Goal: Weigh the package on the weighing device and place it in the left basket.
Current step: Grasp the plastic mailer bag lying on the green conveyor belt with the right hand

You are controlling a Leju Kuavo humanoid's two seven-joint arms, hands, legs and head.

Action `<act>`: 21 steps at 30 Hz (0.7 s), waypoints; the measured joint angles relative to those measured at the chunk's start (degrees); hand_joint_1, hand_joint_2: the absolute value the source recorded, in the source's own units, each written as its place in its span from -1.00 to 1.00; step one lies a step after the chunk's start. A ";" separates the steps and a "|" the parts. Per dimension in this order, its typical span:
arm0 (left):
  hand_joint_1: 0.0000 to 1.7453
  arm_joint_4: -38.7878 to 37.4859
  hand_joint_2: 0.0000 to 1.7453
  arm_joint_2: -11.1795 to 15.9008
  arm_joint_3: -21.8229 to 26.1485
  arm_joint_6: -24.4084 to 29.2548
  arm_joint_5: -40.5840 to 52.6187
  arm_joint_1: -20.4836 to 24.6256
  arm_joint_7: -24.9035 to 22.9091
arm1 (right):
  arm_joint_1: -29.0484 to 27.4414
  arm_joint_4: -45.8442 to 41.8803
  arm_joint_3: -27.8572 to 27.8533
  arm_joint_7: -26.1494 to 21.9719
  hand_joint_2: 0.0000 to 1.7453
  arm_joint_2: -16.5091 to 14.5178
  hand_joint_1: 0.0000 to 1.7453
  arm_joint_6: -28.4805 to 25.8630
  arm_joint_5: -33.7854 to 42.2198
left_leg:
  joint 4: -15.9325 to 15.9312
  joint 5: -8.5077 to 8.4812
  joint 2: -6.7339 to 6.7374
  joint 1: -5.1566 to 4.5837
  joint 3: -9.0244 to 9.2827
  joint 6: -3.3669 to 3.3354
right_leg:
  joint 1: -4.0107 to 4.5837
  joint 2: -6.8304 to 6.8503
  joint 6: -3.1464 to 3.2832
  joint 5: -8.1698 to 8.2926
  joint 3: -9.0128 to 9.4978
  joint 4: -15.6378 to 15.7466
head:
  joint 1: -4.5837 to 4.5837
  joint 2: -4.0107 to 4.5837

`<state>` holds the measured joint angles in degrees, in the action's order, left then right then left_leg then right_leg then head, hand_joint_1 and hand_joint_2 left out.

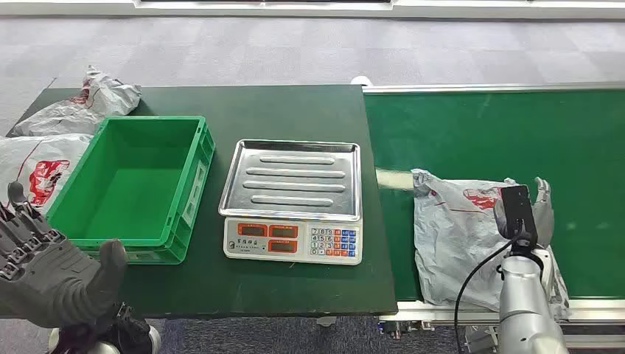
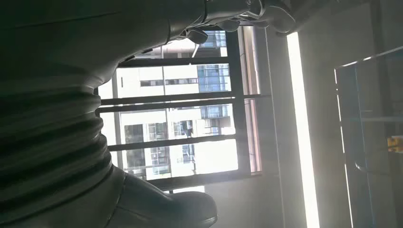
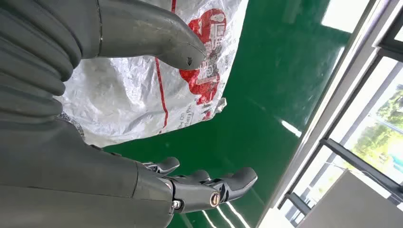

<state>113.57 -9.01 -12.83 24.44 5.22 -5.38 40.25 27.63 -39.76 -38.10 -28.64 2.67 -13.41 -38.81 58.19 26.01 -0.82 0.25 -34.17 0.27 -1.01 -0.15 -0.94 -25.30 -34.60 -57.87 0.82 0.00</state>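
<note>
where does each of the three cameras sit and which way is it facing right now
Head view: high on the robot, looking forward and down at the scale, empty green crate and conveyor belt; left hand low at left, right hand over the package.
Left wrist view: behind the left hand, aimed up at windows.
Right wrist view: behind the right hand, facing the package on the belt, fingers apart.
Shared: head and right wrist views both show the package, belt and right hand.

You have three packages: one right of the scale, two left of it, plus one green basket.
</note>
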 joint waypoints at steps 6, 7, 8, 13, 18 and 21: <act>-1.00 -0.01 1.00 0.00 0.00 -0.36 -0.01 0.00 -0.01 | -1.64 -2.43 1.48 3.18 1.00 -0.60 -1.00 -6.23 -2.80 | 0.00 0.00 0.00 0.00 0.00 0.00 | 0.00 0.01 0.00 0.00 0.00 0.00 | -0.01 0.00; -1.00 -0.02 1.00 -0.01 0.00 -0.51 -0.02 -0.02 -0.01 | -2.05 -2.76 1.80 4.56 1.00 -0.68 -1.00 -8.89 -4.19 | 0.00 0.00 -0.01 0.00 0.00 0.00 | 0.00 0.01 0.00 0.00 0.00 0.00 | -0.01 0.00; -1.00 -0.02 1.00 -0.01 0.00 -0.65 -0.02 -0.05 -0.01 | -2.49 -3.02 2.11 5.93 1.00 -0.77 -1.00 -11.41 -5.57 | 0.00 0.00 0.00 0.00 0.00 0.00 | 0.00 0.01 0.00 0.00 0.00 0.00 | -0.01 0.00; -1.00 -0.11 1.00 -0.05 0.00 -0.80 0.16 -0.32 -0.01 | -5.21 -3.52 4.19 12.67 1.00 -1.85 -1.00 -17.07 -12.11 | -0.01 0.02 0.01 0.01 0.02 0.00 | 0.02 -0.01 0.01 -0.01 -0.01 0.00 | -0.01 0.00; -1.00 -0.64 1.00 -0.16 0.00 -1.50 0.56 -0.20 -0.01 | -8.44 -3.09 8.61 19.31 1.00 -4.89 -1.00 -7.77 -17.72 | -0.02 0.02 0.04 0.04 0.02 0.02 | 0.07 -0.05 0.03 -0.03 -0.04 0.00 | 0.00 0.00; -1.00 -1.07 1.00 -0.19 0.00 -2.43 0.61 0.07 -0.01 | -9.69 -1.51 10.65 19.69 1.00 -6.56 -1.00 -3.04 -17.76 | -0.02 0.01 0.05 0.06 0.01 0.03 | 0.07 -0.03 0.04 -0.03 -0.05 0.00 | 0.00 0.00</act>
<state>112.50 -9.20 -12.83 22.01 5.83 -5.32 40.24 17.94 -41.27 -27.44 -8.95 -3.89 -16.45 -56.57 58.17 26.01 -0.77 0.31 -34.17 0.29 -0.94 -0.18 -0.90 -25.34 -34.65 -57.87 0.81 0.00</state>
